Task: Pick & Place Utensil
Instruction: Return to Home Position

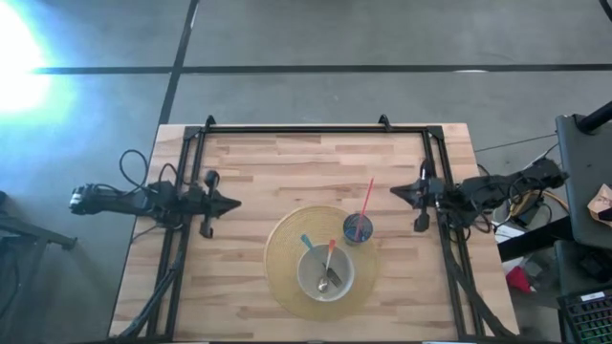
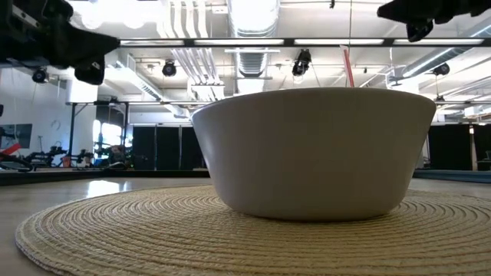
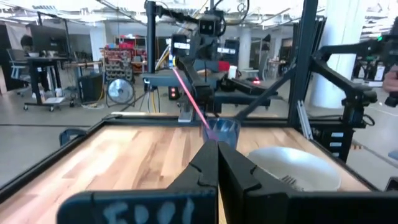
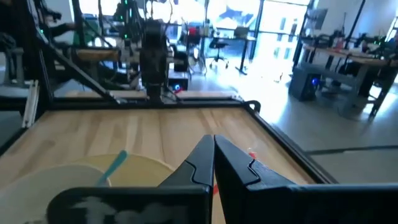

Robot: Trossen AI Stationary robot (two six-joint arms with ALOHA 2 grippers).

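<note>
A white bowl (image 1: 325,271) stands on a round woven placemat (image 1: 282,253) near the table's front middle. In it lie a teal-handled utensil (image 1: 308,244), an orange-handled utensil (image 1: 331,253) and a metal spoon head (image 1: 332,279). A clear blue cup (image 1: 358,228) stands on the mat's right part with a pink straw (image 1: 366,197) leaning out of it. My left gripper (image 1: 234,203) is shut and empty at the table's left. My right gripper (image 1: 394,192) is shut and empty at the table's right, above the table.
A black metal frame (image 1: 306,129) runs along the table's far edge and both sides. Bare wood lies between the grippers and the mat. In the low view the bowl (image 2: 314,149) fills the middle, on the mat (image 2: 153,230).
</note>
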